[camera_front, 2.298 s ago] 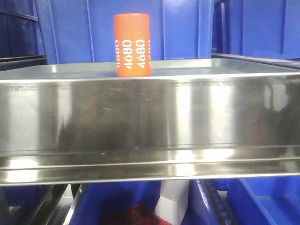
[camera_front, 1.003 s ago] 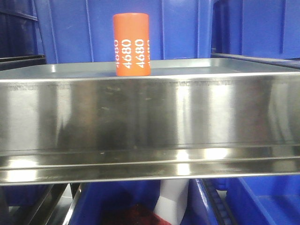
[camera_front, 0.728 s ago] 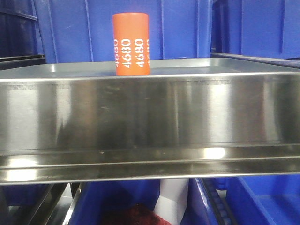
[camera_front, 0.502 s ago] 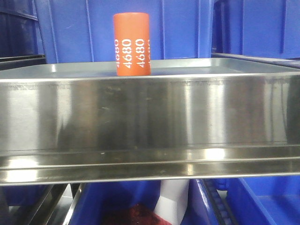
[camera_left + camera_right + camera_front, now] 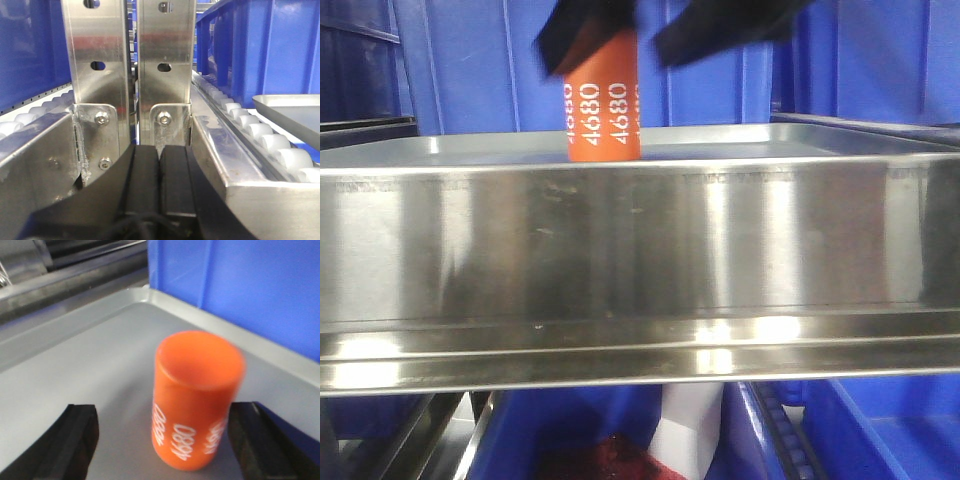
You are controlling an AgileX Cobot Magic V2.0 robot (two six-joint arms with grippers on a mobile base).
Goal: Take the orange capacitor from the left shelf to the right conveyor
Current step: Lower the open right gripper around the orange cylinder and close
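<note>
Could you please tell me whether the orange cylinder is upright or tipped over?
Upright: the small orange cylindrical capacitor stands on its base on the shiny stainless-steel shelf, its 4680 print running vertically.

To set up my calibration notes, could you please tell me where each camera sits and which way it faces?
Front view: low before the steel shelf, facing its front lip and the orange cylinder; the right tool shows blurred above.
Left wrist view: on the left arm, looking along the shut left tool at steel posts and rollers.
Right wrist view: on the right arm, looking down at the cylinder between open fingers.
Front and right wrist views share the cylinder and right tool.
</note>
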